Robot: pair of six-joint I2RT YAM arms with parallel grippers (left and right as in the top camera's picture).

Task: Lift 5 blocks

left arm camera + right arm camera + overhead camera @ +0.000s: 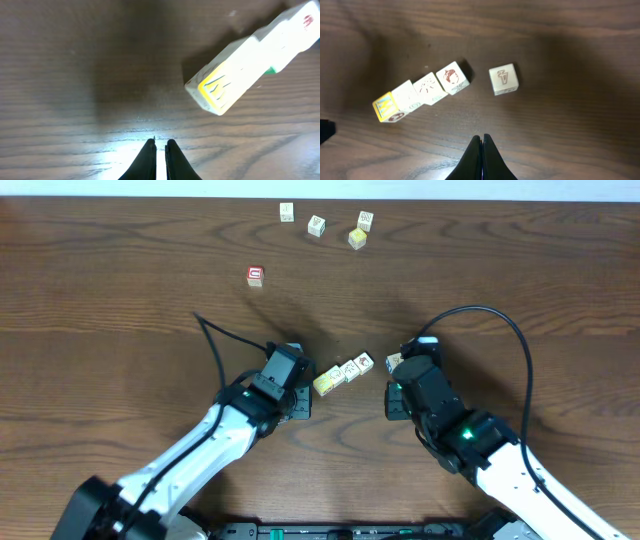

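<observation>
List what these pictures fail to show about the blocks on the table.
- Left wrist view: row of blocks is blurred and cut off by the upper right edge; count unclear there.
- Overhead: lone block is partly covered by the right arm.
- Overhead: prints on the far blocks are too small to read.

The left end effector (160, 146) is seen with its fingertips drawn almost together, nothing between them. A row of blocks (240, 70), yellow-faced end nearest, is laid on the wooden desk (75, 75), apart from it.
</observation>
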